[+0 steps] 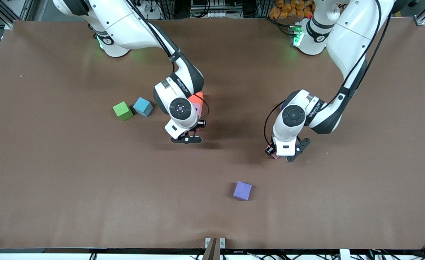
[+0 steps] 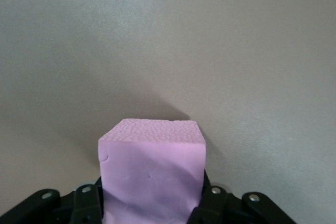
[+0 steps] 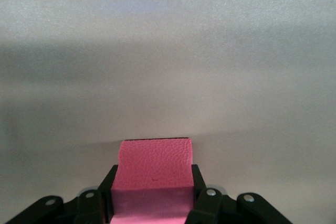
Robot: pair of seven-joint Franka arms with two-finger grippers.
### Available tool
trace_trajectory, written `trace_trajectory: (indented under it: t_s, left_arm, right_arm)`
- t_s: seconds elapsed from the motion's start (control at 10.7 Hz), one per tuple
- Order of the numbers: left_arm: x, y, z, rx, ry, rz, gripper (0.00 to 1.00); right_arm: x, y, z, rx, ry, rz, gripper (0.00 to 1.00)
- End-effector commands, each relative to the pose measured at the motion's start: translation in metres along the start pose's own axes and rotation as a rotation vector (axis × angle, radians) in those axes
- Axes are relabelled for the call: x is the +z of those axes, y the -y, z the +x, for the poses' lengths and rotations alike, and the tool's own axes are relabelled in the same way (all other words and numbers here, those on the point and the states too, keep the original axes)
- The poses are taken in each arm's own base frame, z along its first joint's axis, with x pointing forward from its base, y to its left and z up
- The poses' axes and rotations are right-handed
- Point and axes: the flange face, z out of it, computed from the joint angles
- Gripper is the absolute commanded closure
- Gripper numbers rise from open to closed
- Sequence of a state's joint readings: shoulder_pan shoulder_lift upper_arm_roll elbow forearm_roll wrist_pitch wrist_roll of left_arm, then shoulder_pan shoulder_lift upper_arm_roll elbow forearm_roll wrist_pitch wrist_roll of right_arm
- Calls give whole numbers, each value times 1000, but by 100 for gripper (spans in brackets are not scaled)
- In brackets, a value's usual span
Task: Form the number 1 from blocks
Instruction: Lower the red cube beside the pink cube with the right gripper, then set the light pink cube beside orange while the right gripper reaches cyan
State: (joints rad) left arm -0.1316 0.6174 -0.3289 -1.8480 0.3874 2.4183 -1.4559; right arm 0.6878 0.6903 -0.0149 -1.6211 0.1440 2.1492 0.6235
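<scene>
Only the right arm is holding a block. The left pincer (image 1: 283, 156) hangs low over the counter (image 1: 53, 202) toward the left arm's end, its jaws closing on a pink block (image 2: 152, 174) whose lilac-pink faces fill the left wrist view; from the front only a sliver of it shows under the hand. The right pincer (image 1: 187, 139) is over mid-counter and is pressed onto a second, hotter pink block (image 3: 153, 169), seen between its jaws in the right wrist view but hidden by the wrist from the front.

Just under the right arm's wrist an orange block (image 1: 198, 97) sits atop or against a pink-looking face; I cannot tell whether that is a separate cube. The blue block (image 1: 142, 107) rests nearer the right arm's end, beside the green cube (image 1: 122, 111), the two close but not clearly touching. A purple cube (image 1: 242, 190) lies alone, nearer the camera. A red block is not visible to me.

I judge this to be an early placing step: a column of blocks has begun to form, and one piece is in hand. Next, each arm needs to set its block down square and flush in one straight line, so that the edges meet without nudging neighbours. Foam gives, so a gentle release should keep it from springing askew.
</scene>
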Motion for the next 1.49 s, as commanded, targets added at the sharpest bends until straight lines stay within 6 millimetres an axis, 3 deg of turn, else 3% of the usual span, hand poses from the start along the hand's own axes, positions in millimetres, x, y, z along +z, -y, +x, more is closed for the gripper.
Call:
trace_trajectory:
  t_s: [0.0, 0.19, 0.37, 0.56, 0.75, 0.93, 1.02, 1.21, 1.4]
  left_arm:
    - [-18, -3, -5, 25, -30, -17, 100]
    - [-34, -8, -15, 41, -34, -30, 100]
    - [-44, -12, -36, 81, -22, -8, 100]
    - [-49, -17, -75, 144, 8, 11, 100]
    - [-54, -13, -134, 247, 46, 22, 100]
    - [-65, -7, -201, 334, 80, 16, 100]
    - [-69, -6, -231, 354, 99, 11, 100]
    - [-76, -4, -302, 436, 112, 4, 100]
    - [-82, 0, -344, 514, 110, -7, 100]
  right_arm:
    - [-4, 2, -4, 21, -4, 9, 1]
    - [-10, -2, -1, 24, -2, 11, 0]
    - [-37, -12, 9, 28, -24, 34, 0]
    - [-86, -53, 27, 20, 2, 37, 0]
    - [-132, -106, 35, 1, 48, 31, 0]
    - [-158, -158, 39, -51, 101, 21, 0]
    - [-156, -175, 35, -92, 125, 0, 0]
    - [-128, -190, 12, -211, 116, -93, 0]
    - [-100, -204, -11, -415, 104, -77, 0]
